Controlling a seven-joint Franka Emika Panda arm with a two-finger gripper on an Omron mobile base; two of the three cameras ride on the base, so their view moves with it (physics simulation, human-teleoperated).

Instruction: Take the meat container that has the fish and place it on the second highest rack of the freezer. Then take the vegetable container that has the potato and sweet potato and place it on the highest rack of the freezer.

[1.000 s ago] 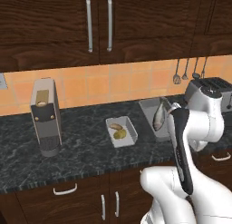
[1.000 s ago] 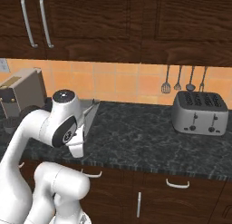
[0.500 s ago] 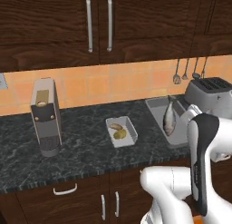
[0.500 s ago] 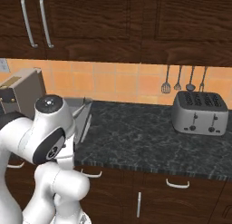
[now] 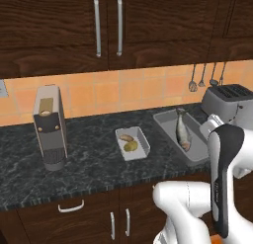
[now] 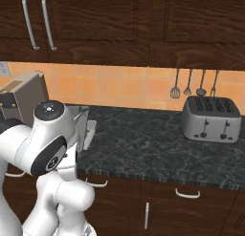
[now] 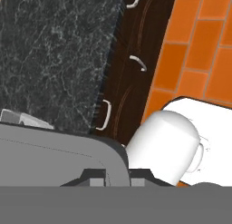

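The grey meat container [image 5: 196, 148] hangs tilted above the right part of the counter, with the fish [image 5: 182, 132] lying in it. My gripper [image 7: 117, 175] is shut on its rim, and the container's grey wall [image 7: 54, 157] crosses the lower left of the hand view. From the right base view, one edge of the meat container [image 6: 84, 127] peeks out behind my arm. The small white vegetable container [image 5: 133, 143] rests on the counter with the potato and sweet potato inside. The freezer is out of view.
A coffee machine [image 5: 49, 127] stands at the counter's left. A toaster [image 6: 210, 118] sits at the right under hanging utensils [image 5: 202, 77]. Wall cabinets [image 5: 106, 25] hang above, and drawers with handles [image 5: 70, 207] run below the counter edge.
My arm has swung right and back toward the base. The held meat container has moved right and turned a little, and the fish shows in full.
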